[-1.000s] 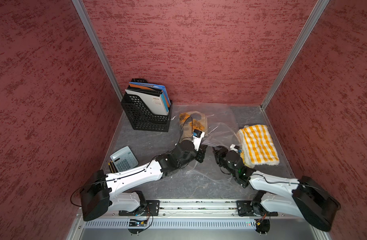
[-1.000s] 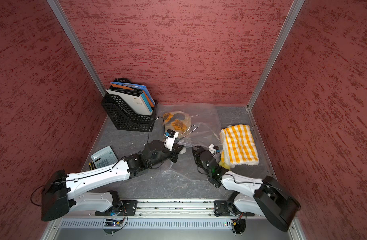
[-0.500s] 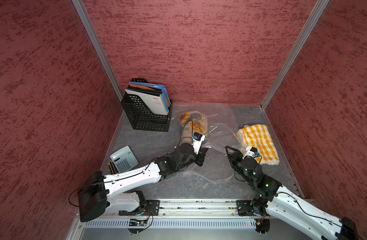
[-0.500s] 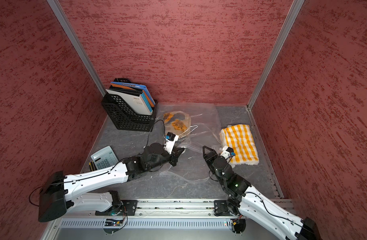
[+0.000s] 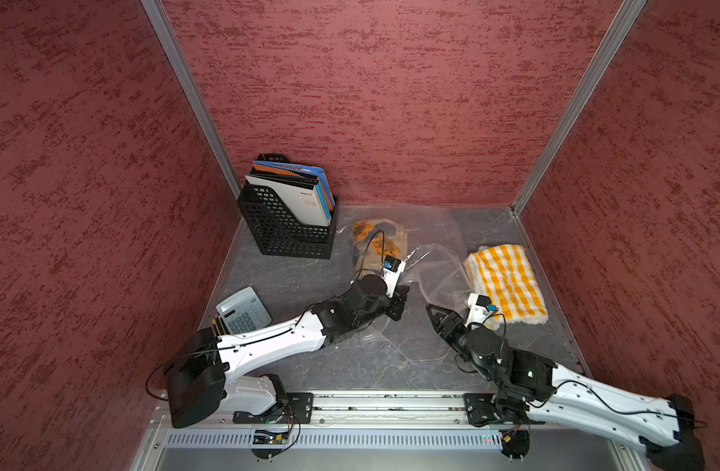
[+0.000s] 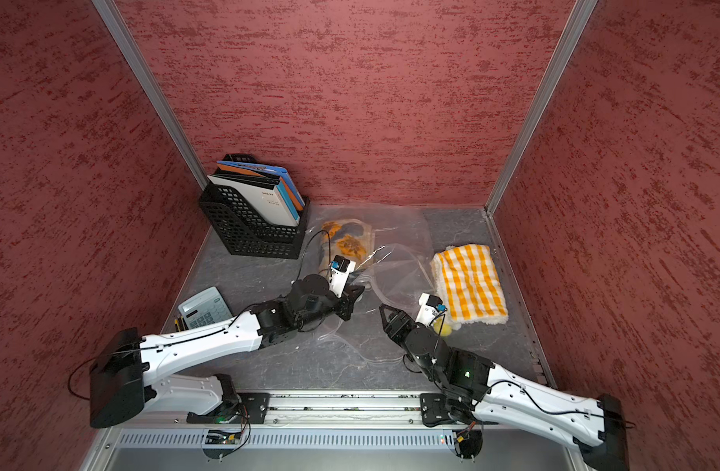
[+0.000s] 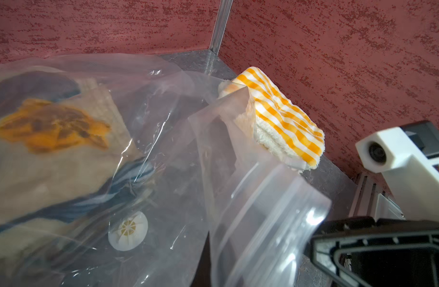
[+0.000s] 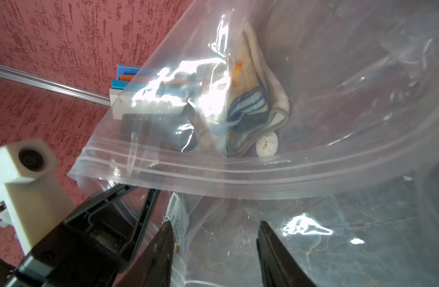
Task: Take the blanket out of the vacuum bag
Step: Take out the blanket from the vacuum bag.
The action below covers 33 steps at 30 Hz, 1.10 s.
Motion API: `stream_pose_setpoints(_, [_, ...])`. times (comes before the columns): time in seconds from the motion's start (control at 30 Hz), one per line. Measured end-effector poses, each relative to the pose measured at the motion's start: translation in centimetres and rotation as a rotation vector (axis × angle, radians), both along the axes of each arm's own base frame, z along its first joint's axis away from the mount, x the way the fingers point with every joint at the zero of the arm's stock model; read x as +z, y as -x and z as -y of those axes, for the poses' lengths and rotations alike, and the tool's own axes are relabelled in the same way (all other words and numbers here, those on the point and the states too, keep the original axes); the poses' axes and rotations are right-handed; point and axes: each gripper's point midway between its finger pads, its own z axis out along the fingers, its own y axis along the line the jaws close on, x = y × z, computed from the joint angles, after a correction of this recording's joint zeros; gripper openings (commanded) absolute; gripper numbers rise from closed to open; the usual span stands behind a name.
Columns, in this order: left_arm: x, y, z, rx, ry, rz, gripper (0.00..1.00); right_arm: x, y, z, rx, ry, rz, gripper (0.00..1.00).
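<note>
The vacuum bag (image 5: 436, 265) is clear crinkly plastic spread over mid-table in both top views. Its round white valve (image 7: 127, 231) and zip strip (image 8: 238, 174) show in the wrist views. A folded beige blanket (image 5: 374, 244) with orange and blue print lies inside it, toward the back. My left gripper (image 5: 399, 304) is shut on the bag's zip edge and holds that corner up off the table. My right gripper (image 8: 216, 238) is open and points at the raised mouth. Only the bag's lower sheet lies beneath its fingers (image 8: 163, 248).
A folded yellow-and-white checked cloth (image 5: 505, 285) lies outside the bag by the right wall, just beyond my right wrist. A black file holder (image 5: 287, 220) with folders stands at the back left. A calculator (image 5: 244, 316) lies at the left. Red walls close three sides.
My right arm has risen off the table and swung round, and its gripper has drawn back a little from the checked cloth toward the front. The left gripper still holds the bag edge.
</note>
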Motion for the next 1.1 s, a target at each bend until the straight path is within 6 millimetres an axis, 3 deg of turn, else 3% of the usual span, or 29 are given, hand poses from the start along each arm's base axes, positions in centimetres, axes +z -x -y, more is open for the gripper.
stream_pose_setpoints(0.1, [0.8, -0.2, 0.2, 0.000, 0.014, 0.003, 0.00, -1.0, 0.3, -1.1, 0.023, 0.035, -0.007, 0.20])
stream_pose_setpoints(0.27, [2.6, -0.2, 0.9, -0.012, 0.058, 0.007, 0.00, -3.4, -0.6, -2.9, -0.005, 0.026, -0.011, 0.11])
stream_pose_setpoints(0.47, [3.5, -0.1, 1.7, -0.031, 0.077, 0.011, 0.00, -6.0, -1.9, -4.7, -0.060, 0.026, -0.023, 0.09])
stream_pose_setpoints(0.73, [3.6, 0.9, 2.4, -0.074, 0.081, 0.007, 0.00, -6.3, -3.9, -6.2, -0.131, 0.046, -0.008, 0.09])
stream_pose_setpoints(0.9, [3.8, 1.4, 2.6, -0.096, 0.083, 0.012, 0.00, -8.0, -6.5, -4.7, -0.204, 0.109, -0.003, 0.12])
stream_pose_setpoints(1.03, [4.4, 1.9, 1.9, -0.099, 0.095, 0.024, 0.00, -7.4, -8.9, -3.0, -0.260, 0.136, 0.029, 0.12])
stream_pose_setpoints(1.1, [4.5, 2.1, 1.5, -0.100, 0.098, 0.031, 0.00, -6.7, -9.8, -2.2, -0.290, 0.145, 0.053, 0.19])
